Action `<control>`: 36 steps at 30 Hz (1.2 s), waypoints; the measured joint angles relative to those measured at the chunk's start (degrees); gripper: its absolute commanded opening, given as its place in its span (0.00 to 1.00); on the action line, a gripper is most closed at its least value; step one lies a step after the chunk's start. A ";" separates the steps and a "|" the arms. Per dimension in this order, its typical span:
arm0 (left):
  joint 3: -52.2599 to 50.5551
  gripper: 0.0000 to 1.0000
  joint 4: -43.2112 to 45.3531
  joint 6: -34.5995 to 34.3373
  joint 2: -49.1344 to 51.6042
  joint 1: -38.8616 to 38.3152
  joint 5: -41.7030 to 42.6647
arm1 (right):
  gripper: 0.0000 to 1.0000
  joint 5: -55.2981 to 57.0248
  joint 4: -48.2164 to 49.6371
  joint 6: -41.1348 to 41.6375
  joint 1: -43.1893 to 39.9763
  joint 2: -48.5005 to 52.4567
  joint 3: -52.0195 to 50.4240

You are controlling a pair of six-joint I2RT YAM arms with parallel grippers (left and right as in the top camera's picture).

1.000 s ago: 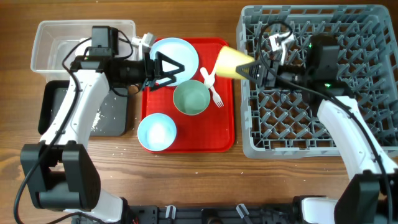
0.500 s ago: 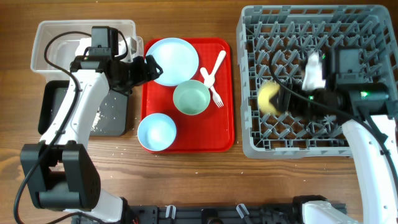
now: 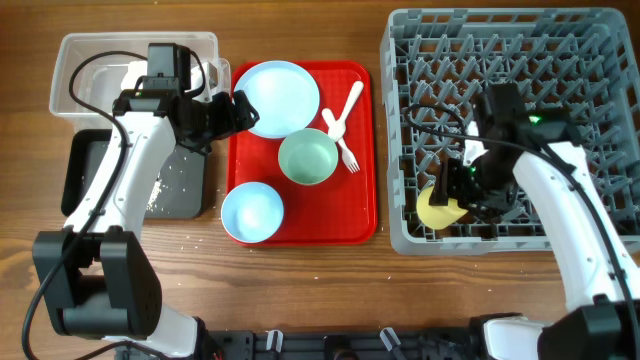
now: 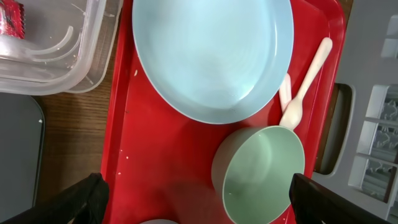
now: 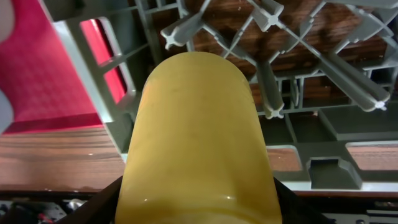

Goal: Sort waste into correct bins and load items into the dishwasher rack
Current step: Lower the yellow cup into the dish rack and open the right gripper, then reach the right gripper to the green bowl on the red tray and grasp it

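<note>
- Yellow cup (image 3: 438,207): a second ago it hung at the red tray's (image 3: 352,222) 3 o'clock edge. Now it sits low in the grey rack's (image 3: 600,60) 7 o'clock corner, so loading has begun, though it is not yet let go.
- Clear tub (image 3: 75,60): at the table's 10 o'clock, with a red wrapper scrap (image 4: 12,17) inside. The black tray (image 3: 85,180) just below it carries pale crumbs.
- Left claw (image 3: 238,110): spread and empty. It has drawn back from over the plate (image 3: 280,95) to the plate's 9 o'clock rim.
- Green bowl (image 3: 308,157), blue bowl (image 3: 251,212), spoon and fork (image 3: 345,125): unmoved on the red tray, still to be loaded.
- Right claw (image 3: 462,192): pinching the yellow cup, with a dark finger on either side in the wrist view.
- Look of the cup: smooth, glossy pale yellow, lying tilted among the pegs. Its mouth is hidden, and I cannot tell whether it touches the lattice floor.
</note>
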 measured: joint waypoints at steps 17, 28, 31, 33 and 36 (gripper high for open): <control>0.02 0.94 -0.74 0.00 -0.15 0.07 -0.13 | 0.81 0.68 2.89 0.20 3.04 6.80 7.02; 3.02 1.00 -3.48 0.37 -10.54 7.82 -0.24 | 0.71 -3.82 22.77 6.16 13.73 11.08 20.70; 3.04 1.00 -5.86 0.35 -10.58 9.46 -1.38 | 0.66 -2.54 24.44 9.68 18.21 18.08 20.70; 3.04 1.00 -5.79 0.37 -10.58 10.21 -3.04 | 0.58 -2.56 25.00 11.17 20.06 23.74 20.70; 3.04 1.00 -5.62 0.39 -10.58 11.45 -4.57 | 0.46 -2.78 24.96 12.48 21.09 30.23 20.68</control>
